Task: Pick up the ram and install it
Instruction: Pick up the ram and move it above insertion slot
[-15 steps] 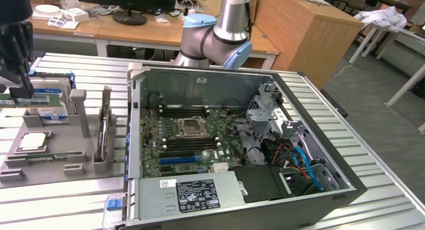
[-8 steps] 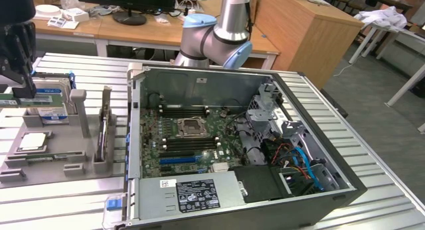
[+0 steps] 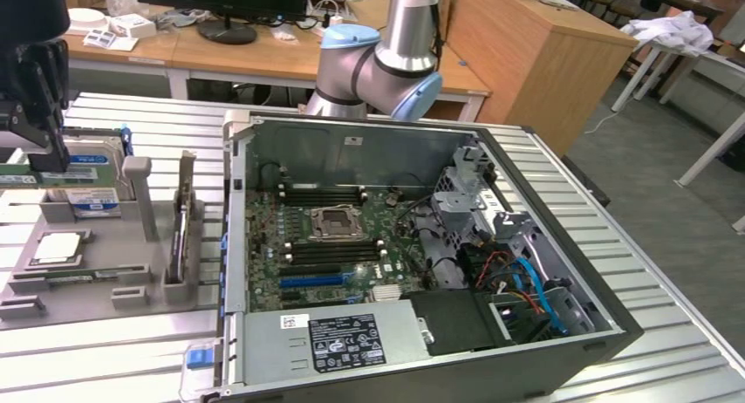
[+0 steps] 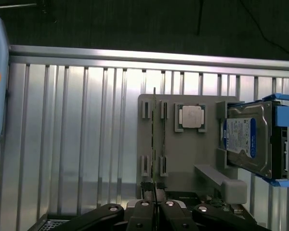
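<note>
Arm: the silver robot arm with blue joint caps (image 3: pixel 379 63) rises behind the open dark computer case (image 3: pixel 559 333) and reaches to the exterior view's left.
Claw: the black claw (image 3: pixel 38 154) points straight down, with its fingers (image 4: pixel 143 208) clamped together on the ram.
Ram: the long, thin green ram (image 3: pixel 52 176) hangs level under the fingertips. It is lifted above the grey plastic holder tray (image 3: pixel 131 237) and well apart from the case.
Tray: it holds a silver hard drive with a blue label (image 4: pixel 245 139) and a square silver processor chip (image 4: pixel 190 117).
</note>
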Robot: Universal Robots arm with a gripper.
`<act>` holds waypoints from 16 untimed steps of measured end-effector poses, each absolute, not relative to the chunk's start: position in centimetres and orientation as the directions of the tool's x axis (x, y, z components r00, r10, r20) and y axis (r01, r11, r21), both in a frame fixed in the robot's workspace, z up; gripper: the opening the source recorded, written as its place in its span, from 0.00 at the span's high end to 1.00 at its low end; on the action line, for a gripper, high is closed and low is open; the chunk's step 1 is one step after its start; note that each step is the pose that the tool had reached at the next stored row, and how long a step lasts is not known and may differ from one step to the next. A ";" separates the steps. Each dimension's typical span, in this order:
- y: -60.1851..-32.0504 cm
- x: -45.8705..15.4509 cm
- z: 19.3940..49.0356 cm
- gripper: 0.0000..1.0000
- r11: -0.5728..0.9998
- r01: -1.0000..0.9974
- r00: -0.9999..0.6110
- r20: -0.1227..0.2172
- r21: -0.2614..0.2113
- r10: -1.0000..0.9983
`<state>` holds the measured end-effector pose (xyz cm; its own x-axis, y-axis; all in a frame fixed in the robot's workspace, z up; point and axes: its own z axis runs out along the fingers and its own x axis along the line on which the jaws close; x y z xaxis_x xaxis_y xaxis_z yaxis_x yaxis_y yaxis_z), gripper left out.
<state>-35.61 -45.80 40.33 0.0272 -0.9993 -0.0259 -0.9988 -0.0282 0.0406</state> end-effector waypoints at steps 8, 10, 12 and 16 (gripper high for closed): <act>-45.8 -35.4 40.3 0.89 -0.028 -0.999 0.027 -0.026 0.041 -0.999; -45.8 -35.2 40.3 0.89 -0.028 -0.999 0.027 -0.026 0.041 -0.999; -45.8 -35.1 40.3 0.89 -0.028 -0.999 0.027 -0.026 0.041 -0.999; -45.8 -34.7 40.3 0.89 -0.028 -0.999 0.027 -0.026 0.041 -0.999</act>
